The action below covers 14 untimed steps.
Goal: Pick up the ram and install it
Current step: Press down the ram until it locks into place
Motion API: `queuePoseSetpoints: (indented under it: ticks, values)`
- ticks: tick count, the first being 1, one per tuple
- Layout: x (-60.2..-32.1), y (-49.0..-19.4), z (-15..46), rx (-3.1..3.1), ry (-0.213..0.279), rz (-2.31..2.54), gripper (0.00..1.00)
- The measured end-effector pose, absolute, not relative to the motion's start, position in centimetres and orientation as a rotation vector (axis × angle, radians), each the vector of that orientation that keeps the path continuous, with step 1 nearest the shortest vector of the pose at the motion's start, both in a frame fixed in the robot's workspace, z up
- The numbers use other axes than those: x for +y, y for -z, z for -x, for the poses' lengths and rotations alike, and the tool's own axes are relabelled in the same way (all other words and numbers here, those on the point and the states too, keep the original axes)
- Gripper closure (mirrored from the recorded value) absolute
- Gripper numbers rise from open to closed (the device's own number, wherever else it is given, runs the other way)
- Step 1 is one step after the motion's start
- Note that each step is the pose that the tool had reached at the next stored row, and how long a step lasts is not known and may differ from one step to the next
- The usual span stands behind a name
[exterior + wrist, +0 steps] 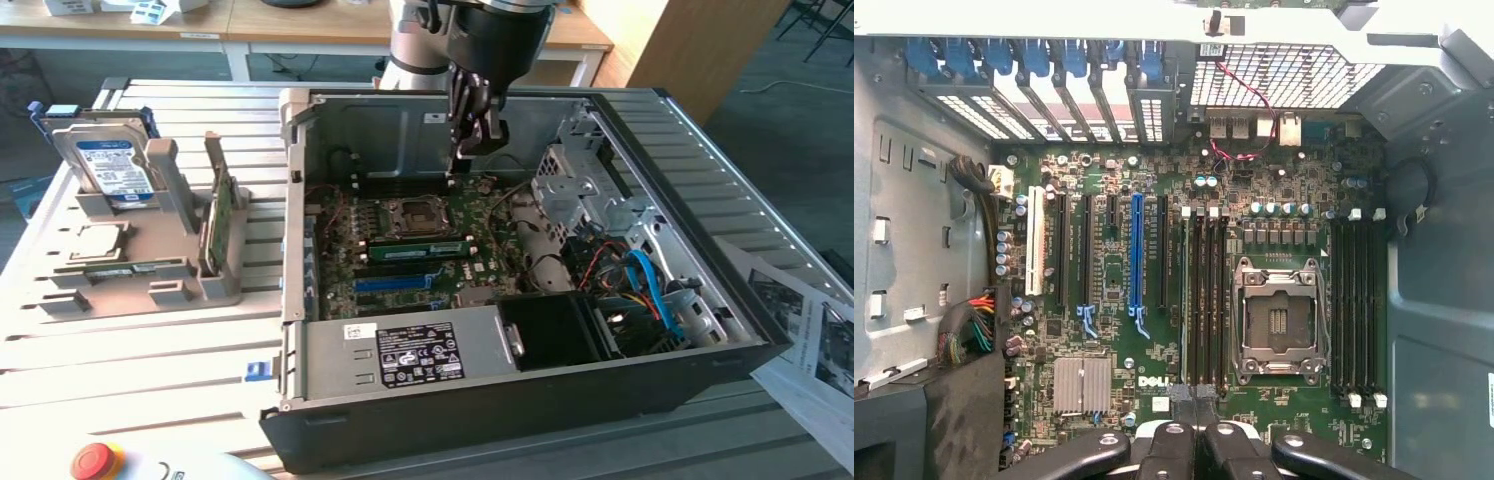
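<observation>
**Exterior view:** the black two-fingered pincer (470, 148) hangs with its fingers pressed together on nothing. It is above the far part of the green motherboard (497, 255), inside the open black-and-grey computer case (534, 410) on the slatted metal bench (134, 360). The ram (420, 249), a long thin green stick, sits in a slot beside the long blue slot (400, 283), well below the pincer.

**Wrist view:** the pincer (1194, 435) is closed and empty over the end of the black memory slots (1206, 300).
</observation>
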State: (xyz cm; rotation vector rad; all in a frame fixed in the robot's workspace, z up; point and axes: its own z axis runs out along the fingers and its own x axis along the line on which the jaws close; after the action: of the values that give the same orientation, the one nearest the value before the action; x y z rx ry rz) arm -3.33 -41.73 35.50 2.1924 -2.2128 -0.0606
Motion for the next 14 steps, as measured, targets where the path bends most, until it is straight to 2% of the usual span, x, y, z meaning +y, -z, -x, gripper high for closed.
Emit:
queuePoseSetpoints:
  ticks: [14]
  values:
    - [-41.7, -35.5, 3.71, -2.222, 0.039, -2.202, 0.89]
